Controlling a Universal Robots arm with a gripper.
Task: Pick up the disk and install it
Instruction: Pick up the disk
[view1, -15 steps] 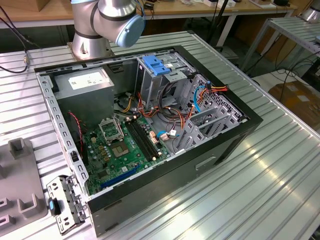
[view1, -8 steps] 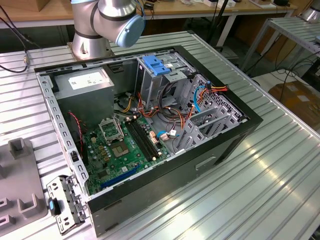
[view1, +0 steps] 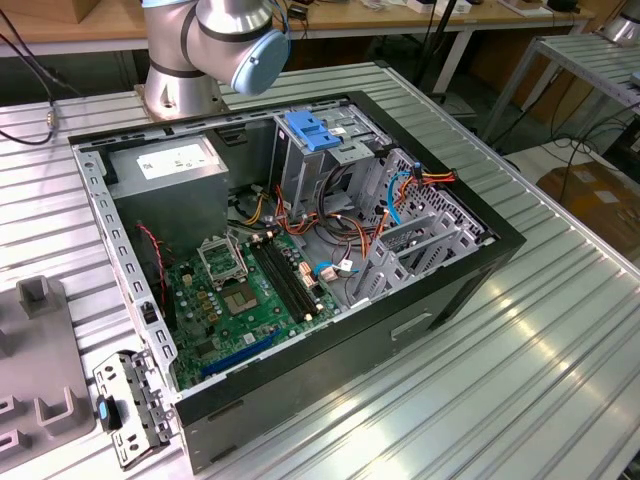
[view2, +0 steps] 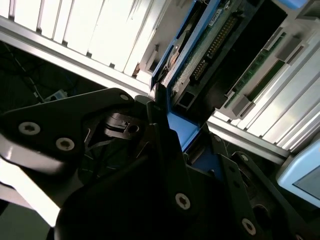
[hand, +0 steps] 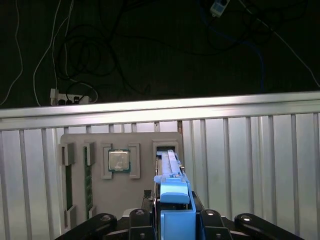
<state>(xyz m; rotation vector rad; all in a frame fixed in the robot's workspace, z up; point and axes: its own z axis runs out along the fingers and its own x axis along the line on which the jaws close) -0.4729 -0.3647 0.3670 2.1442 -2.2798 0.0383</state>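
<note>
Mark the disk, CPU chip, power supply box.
the disk (hand: 175, 210): first wrist view, on its blue carrier rail.
CPU chip (hand: 119, 160): first wrist view, centre of its metal lid.
power supply box (view1: 175, 195): exterior view, grey face beside the sticker.

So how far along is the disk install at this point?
Early. Nothing is installed: the disk sits edge-on in the gripper, which seems shut on its blue rails, over the slot of the grey fixture. Whether it is clear of that slot is hard to tell. Left: getting it into the open computer case.
</note>
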